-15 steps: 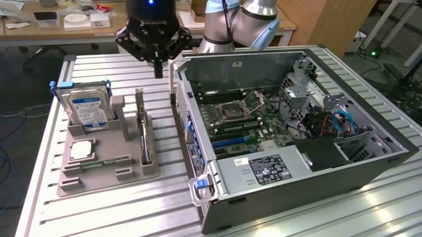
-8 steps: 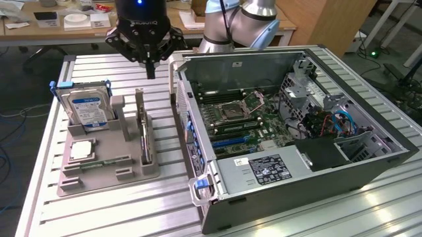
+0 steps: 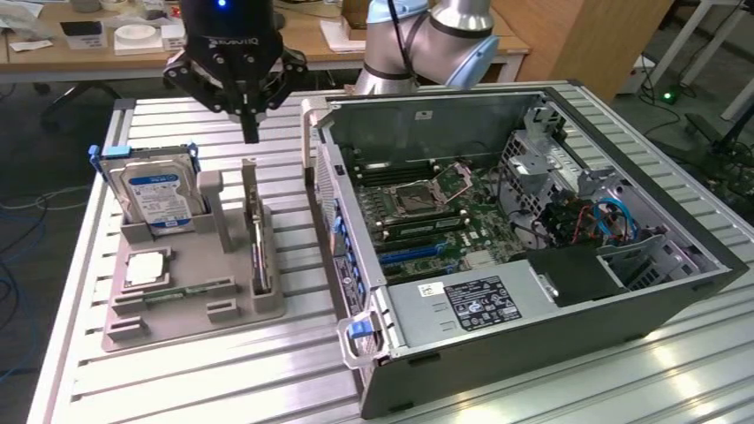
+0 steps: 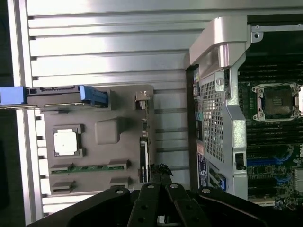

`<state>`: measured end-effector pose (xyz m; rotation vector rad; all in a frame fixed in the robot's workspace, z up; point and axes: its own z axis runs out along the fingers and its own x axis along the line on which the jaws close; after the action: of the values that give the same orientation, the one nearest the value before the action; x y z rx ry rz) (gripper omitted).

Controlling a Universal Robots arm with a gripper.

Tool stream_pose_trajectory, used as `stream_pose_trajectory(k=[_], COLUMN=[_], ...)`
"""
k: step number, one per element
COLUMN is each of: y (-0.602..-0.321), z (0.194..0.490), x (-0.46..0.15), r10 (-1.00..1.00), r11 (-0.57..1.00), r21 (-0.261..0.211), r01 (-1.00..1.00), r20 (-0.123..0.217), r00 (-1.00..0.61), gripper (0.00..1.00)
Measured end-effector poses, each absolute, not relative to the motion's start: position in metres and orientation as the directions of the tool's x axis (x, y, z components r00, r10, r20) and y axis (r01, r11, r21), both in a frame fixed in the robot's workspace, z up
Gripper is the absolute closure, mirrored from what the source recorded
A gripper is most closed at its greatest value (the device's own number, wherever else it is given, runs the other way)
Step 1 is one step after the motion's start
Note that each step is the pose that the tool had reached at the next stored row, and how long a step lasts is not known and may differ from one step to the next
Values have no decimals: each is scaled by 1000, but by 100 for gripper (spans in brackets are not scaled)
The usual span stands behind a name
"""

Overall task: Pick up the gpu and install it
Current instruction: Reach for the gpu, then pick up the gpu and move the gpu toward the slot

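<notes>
The gpu (image 3: 254, 231) stands on its long edge in a slot of the grey holder (image 3: 224, 265), on the exterior view's left side of the table. In the wrist view the gpu (image 4: 144, 142) appears edge-on, a thin strip with a silver bracket at one end. My gripper (image 3: 250, 132) hangs well above the card, not touching. Its fingers are shut together with nothing between them. The gripper (image 4: 160, 170) tips meet in a point over the holder (image 4: 109, 130) beside the card.
The holder also carries a hard drive (image 3: 159, 199) with blue rails, a processor (image 3: 147, 268) and a green memory stick (image 3: 189, 289). An open computer case (image 3: 659, 291) with its motherboard (image 3: 430, 216) lies close on the exterior view's right. The table (image 3: 236, 371) is ribbed aluminium.
</notes>
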<state>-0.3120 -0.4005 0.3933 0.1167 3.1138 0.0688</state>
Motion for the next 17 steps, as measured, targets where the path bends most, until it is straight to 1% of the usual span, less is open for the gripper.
stream_pose_trajectory(k=[11, 17], y=[-401, -401], z=[393, 393], x=[-339, -340], r10=[75, 75], r11=[996, 996], r21=[45, 45], r01=[74, 74], r20=[-23, -23], r00=[-997, -997], gripper=[89, 89])
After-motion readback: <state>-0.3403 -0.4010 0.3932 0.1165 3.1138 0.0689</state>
